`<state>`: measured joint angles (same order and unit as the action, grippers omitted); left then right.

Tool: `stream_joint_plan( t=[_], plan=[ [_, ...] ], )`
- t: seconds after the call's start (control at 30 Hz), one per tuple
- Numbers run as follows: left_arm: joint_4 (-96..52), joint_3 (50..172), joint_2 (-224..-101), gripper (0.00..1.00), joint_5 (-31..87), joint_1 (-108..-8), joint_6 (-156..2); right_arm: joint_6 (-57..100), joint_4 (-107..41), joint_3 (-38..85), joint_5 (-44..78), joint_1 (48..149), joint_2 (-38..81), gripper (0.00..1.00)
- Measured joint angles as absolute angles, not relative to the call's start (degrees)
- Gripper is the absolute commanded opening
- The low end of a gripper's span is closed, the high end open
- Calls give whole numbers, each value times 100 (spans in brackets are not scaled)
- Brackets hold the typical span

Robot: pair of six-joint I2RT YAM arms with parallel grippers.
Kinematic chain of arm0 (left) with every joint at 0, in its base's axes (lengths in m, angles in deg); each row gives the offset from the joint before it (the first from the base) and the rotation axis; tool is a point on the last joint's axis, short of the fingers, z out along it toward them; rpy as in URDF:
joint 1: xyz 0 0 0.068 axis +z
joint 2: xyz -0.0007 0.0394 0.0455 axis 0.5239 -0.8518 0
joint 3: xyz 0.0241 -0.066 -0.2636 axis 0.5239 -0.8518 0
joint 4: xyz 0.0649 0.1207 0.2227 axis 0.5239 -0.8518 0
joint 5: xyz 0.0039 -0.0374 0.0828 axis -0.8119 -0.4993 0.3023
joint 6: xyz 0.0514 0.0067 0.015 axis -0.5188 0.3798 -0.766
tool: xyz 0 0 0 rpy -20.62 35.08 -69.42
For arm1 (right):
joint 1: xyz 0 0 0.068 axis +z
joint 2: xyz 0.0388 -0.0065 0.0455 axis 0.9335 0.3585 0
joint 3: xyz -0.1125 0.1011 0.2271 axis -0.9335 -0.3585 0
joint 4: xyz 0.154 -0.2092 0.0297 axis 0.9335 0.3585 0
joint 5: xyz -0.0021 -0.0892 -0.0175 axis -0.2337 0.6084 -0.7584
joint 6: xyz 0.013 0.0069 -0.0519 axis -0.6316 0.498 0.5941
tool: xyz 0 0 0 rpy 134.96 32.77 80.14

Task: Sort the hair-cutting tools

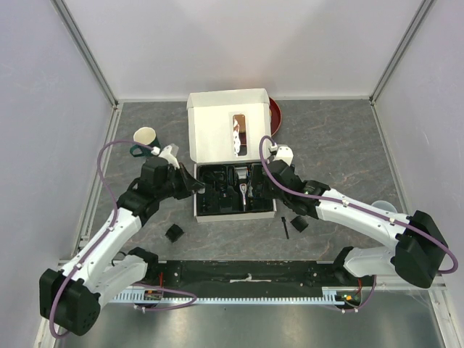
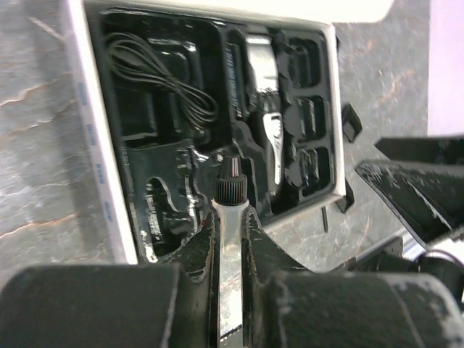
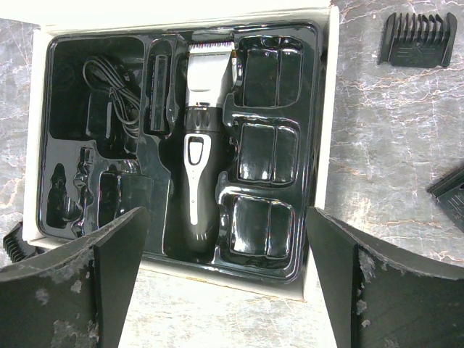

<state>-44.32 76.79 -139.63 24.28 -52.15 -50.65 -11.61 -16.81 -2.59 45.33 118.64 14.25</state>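
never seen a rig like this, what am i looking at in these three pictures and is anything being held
Two robot arms stand on a table, each ending in a two-finger pincer. One picture looks down from above; the other two come from cameras on the wrists. An open white box holds a black tray with an electric clipper and a cable. Comb guards lie loose beside it. The left pincer is shut on a small black-capped bottle; the right pincer is open and empty over the tray.

Grey marble-veined desk (image 1: 348, 138), pale walls (image 1: 239, 43) closing it in on three sides, slanted aluminium posts (image 1: 83, 47) at the far corners, black rail (image 1: 217, 272) along the near edge, soft even light throughout
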Motion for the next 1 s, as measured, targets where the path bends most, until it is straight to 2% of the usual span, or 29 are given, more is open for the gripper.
stream_joint_plan(
  t=[0.27,0.53,0.87,1.0],
  plan=[
    [-4202,7677,-14079,12,2371,-5886,-5321,-1198,-1681,-259,4533,11862,1425,98],
    [-4163,7478,-14600,12,3151,-6323,-5340,-1207,-1681,-259,4536,11860,1425,98],
    [-4146,7231,-14770,15,3927,-6421,-5338,-1226,-1679,-259,4533,11860,1480,98],
    [-4084,7130,-14849,20,4006,-6421,-5336,-1231,-1681,-259,4531,11860,1530,98]
  ],
)
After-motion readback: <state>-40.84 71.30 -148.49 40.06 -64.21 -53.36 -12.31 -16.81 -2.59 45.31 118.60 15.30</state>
